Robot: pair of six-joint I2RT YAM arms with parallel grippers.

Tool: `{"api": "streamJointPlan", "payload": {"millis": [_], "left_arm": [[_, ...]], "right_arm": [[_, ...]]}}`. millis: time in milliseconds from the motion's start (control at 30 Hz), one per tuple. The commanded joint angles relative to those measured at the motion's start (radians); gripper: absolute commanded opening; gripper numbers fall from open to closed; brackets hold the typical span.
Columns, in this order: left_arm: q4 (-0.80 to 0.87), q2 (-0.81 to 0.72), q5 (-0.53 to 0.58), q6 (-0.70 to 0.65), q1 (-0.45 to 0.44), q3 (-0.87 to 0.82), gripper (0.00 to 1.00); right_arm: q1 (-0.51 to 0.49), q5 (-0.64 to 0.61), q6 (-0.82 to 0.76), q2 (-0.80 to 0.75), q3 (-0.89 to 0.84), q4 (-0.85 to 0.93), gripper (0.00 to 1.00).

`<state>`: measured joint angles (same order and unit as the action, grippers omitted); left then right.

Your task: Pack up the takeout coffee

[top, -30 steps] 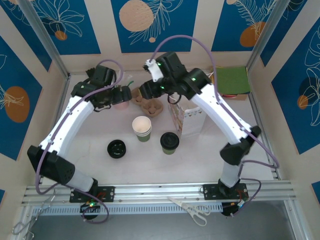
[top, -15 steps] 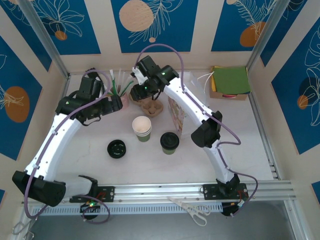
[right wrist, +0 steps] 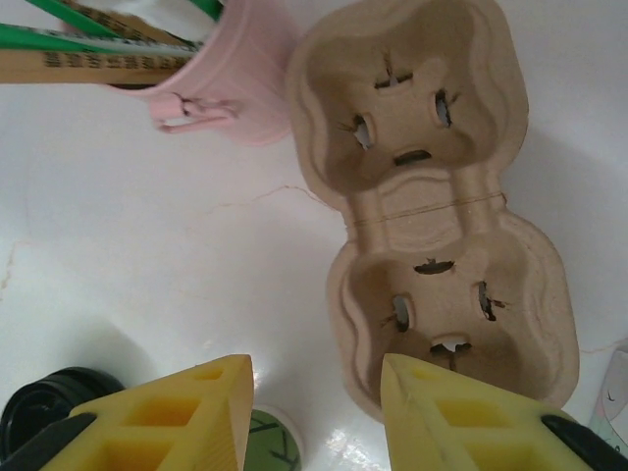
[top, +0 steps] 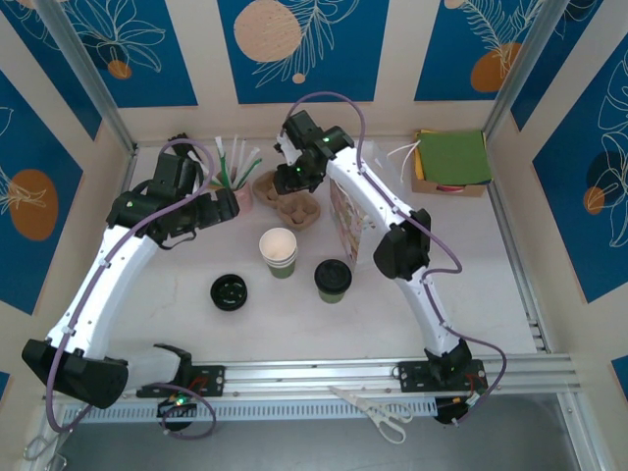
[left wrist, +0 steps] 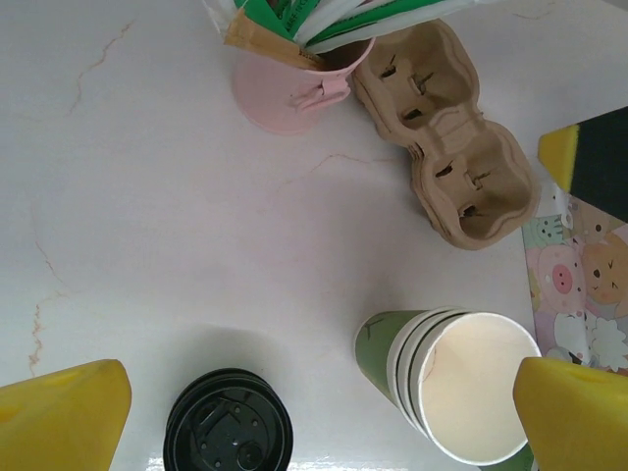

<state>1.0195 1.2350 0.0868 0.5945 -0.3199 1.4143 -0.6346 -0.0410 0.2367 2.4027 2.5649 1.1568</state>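
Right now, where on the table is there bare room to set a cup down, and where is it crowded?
Bare: the stretch right of the white bag, in front of the napkin box, and the near strip between the lidded coffee and the rail. Crowded: back centre, where pink cup, cup carrier and stacked cups cluster.

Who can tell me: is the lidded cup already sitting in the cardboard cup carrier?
No, the lidded cup stands on the table, apart from the cardboard carrier, whose two pockets are both empty.
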Motion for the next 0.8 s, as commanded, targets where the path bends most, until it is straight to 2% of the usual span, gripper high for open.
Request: {"api": "streamJointPlan", "payload": {"millis": [0,333,767], "left_arm": [[0.034,-0.011,-0.005,0.004,0.013,-0.008,1.00],[0.031,-0.003,-0.010,0.005,0.012,-0.013,1.00],[0.007,-0.010,-0.025,0.006,0.013,-0.044,1.00]], "right_arm": [[-0.010,0.024,-0.003,0.036,0.007,0.014,0.40],[-0.014,-0.026,-0.004,0.057,-0.046,0.021,0.40],[-0.018,-0.097,0.017,0.007,-0.192,0.028,0.37]]}}
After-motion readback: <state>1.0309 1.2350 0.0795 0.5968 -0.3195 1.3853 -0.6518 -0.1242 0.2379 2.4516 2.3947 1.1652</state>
